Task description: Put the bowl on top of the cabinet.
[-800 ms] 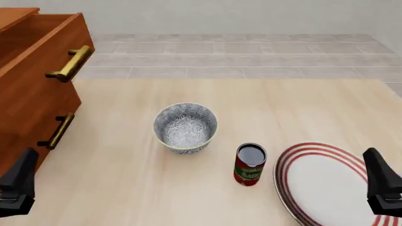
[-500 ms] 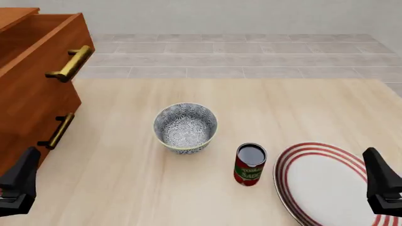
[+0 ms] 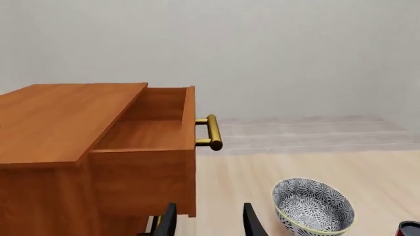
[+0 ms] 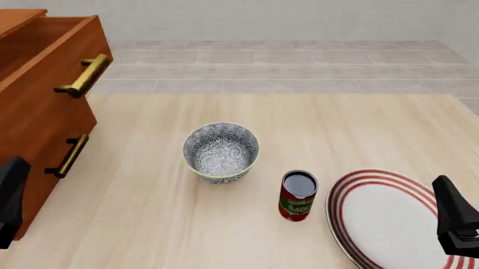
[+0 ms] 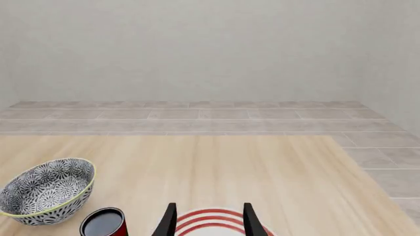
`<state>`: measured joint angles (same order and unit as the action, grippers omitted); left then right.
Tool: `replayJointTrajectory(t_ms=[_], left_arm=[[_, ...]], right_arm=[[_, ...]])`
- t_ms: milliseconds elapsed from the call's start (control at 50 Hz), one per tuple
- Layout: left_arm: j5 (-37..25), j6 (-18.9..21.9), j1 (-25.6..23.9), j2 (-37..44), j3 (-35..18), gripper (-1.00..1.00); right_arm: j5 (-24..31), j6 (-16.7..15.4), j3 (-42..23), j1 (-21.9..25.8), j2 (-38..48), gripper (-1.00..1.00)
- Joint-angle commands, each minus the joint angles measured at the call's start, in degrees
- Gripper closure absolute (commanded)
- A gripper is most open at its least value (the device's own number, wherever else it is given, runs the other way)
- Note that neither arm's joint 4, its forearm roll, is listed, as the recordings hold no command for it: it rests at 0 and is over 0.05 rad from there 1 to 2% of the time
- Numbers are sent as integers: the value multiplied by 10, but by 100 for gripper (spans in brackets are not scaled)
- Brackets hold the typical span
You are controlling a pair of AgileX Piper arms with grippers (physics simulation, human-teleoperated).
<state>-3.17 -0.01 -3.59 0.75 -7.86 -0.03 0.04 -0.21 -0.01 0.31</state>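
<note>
Bowl (image 4: 221, 152) upright on desk (image 4: 150, 224), mid-desk, empty, apart from cabinet (image 4: 33, 95) at left, whose top drawer is pulled out. Can (image 4: 298, 195) near bowl, beside red-ringed plate (image 4: 389, 221). Left pincer (image 3: 206, 223) and right pincer (image 5: 206, 221): fingers parted, holding nothing, both well short of bowl.

All I see of my arms is matte black. The left gripper (image 4: 9, 202) is a dark angular slab; the right gripper (image 4: 455, 221) tapers upward. Both wrist views show two thin black curved fingers (image 3: 165, 222).
</note>
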Motion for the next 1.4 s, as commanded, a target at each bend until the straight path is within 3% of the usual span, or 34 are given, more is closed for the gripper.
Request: replayJointTrajectory(t_ms=[20,180,220,260,340,540,720,1060,1400], left_arm=[[-31,8,-35,15,-63,-100],[-43,3,-102,53,-100,-100],[-45,-22,-129,75,-117,-100],[-44,-7,-142,89,-128,-100],[-44,-18,-178,121,-156,-100],[-33,20,-213,176,-199,-100],[-23,5,-253,240,-228,-100],[-6,-5,-286,336,-279,-100],[53,-28,-239,422,-277,-100]], right_arm=[[1,0,0,0,-1,-100],[0,0,0,0,0,-100],[1,1,0,0,-1,-100],[1,-1,0,0,-1,-100],[0,0,0,0,-1,-100],[1,-1,0,0,-1,-100],[0,0,0,0,0,-100],[0,0,0,0,0,-100],[-1,-1,0,0,0,-100]])
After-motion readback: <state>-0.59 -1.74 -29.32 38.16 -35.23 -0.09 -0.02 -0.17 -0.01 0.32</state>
